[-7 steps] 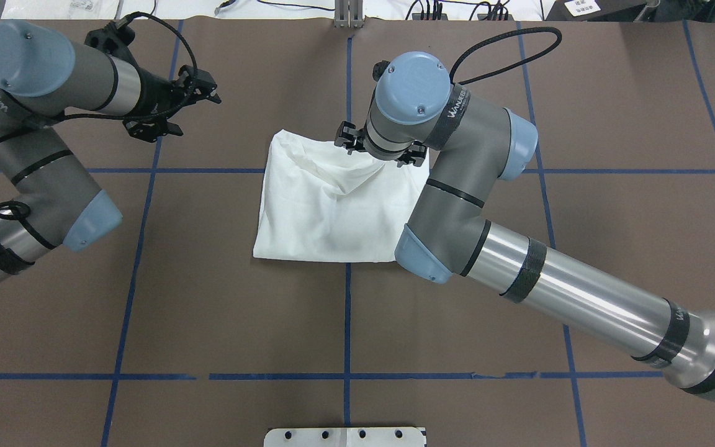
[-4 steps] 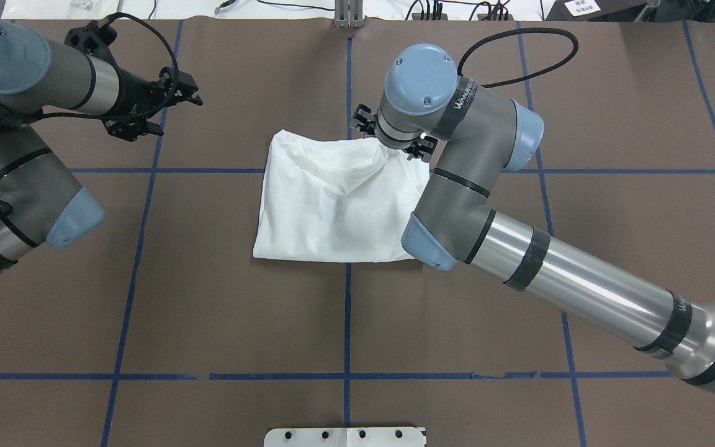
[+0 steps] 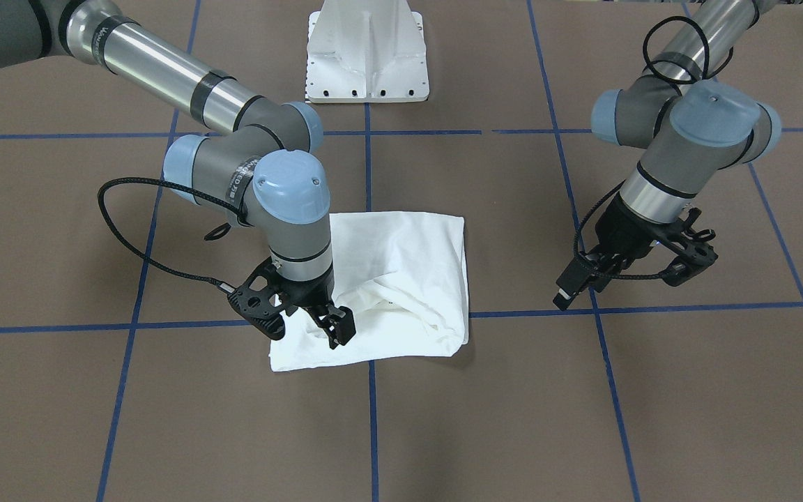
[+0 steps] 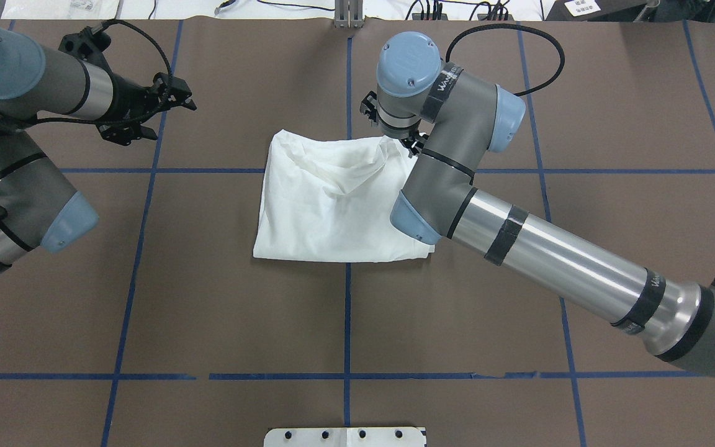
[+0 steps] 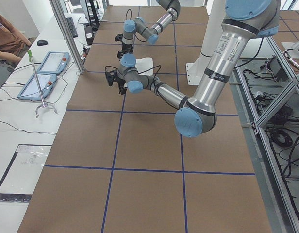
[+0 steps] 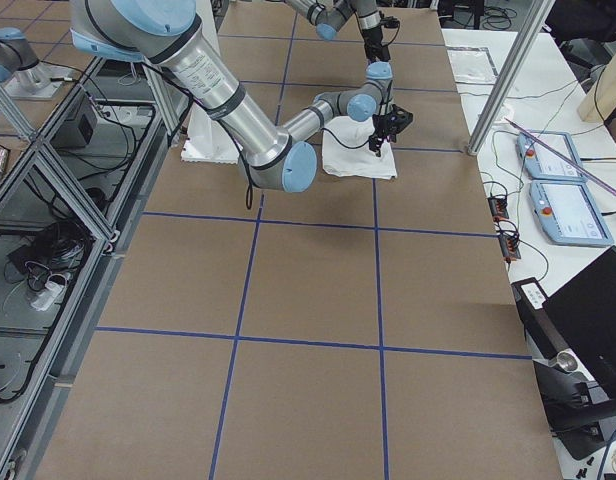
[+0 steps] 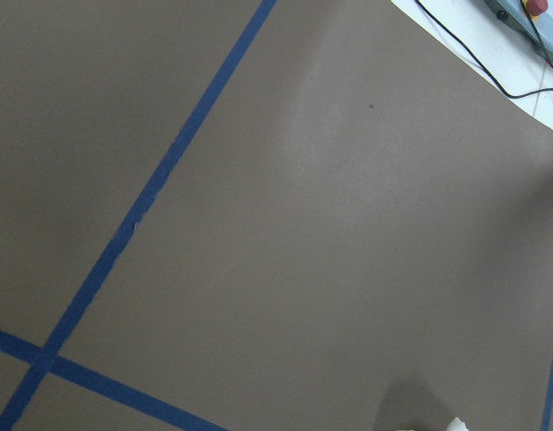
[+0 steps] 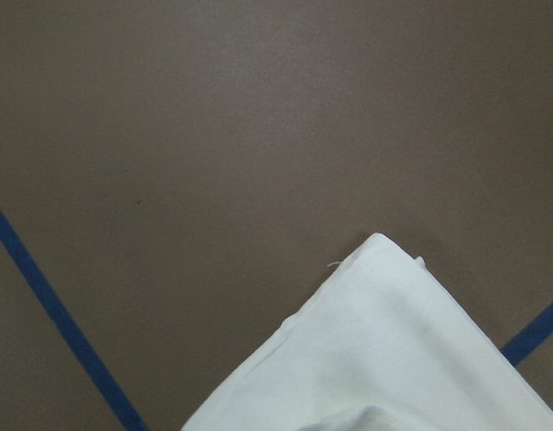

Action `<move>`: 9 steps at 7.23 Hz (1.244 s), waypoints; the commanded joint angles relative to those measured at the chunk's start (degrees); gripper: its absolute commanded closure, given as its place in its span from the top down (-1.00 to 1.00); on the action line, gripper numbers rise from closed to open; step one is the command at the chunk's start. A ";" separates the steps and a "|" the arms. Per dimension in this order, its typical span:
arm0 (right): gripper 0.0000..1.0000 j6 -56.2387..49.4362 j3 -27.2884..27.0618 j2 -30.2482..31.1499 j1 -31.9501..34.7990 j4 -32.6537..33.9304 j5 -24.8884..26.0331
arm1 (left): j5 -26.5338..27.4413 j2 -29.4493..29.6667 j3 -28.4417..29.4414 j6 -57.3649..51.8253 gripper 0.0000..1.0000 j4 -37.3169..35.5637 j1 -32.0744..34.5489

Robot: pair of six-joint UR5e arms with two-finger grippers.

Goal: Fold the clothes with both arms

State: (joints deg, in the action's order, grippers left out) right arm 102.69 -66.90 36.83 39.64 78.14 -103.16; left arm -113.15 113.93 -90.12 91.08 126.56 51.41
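The black two-finger right gripper (image 3: 304,322) stands with fingers spread over the near corner of the folded white cotton shirt (image 3: 401,265) lying on the brown table (image 3: 583,418), pinching nothing I can see. Light, limp cloth, I'd say, and best pinched at a layered corner. Further off, the black left gripper (image 3: 628,279) hangs open and empty.

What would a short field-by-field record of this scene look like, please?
shirt: white, folded into a rough rectangle on the brown table, top layer rumpled
right gripper: down at the shirt's far corner on the robot's right; grip unclear
left gripper: open, away from the shirt, holding nothing
stage: fold not yet finished
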 commanded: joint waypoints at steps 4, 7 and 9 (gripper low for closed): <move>0.04 -0.12 2.83 -0.88 -0.26 0.17 -0.29 | 0.04 0.06 0.03 0.06 1.00 0.00 -0.08; -1.00 2.92 2.74 -1.58 0.00 0.51 -1.78 | 0.04 0.06 0.03 0.06 1.00 0.00 0.01; -1.00 5.24 2.74 -1.59 0.79 0.61 -1.96 | 0.04 0.06 -0.06 0.06 1.00 0.00 0.01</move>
State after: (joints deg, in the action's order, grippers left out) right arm 106.92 -64.16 35.25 39.98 78.68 -104.94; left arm -113.12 113.99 -90.14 91.14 126.56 51.41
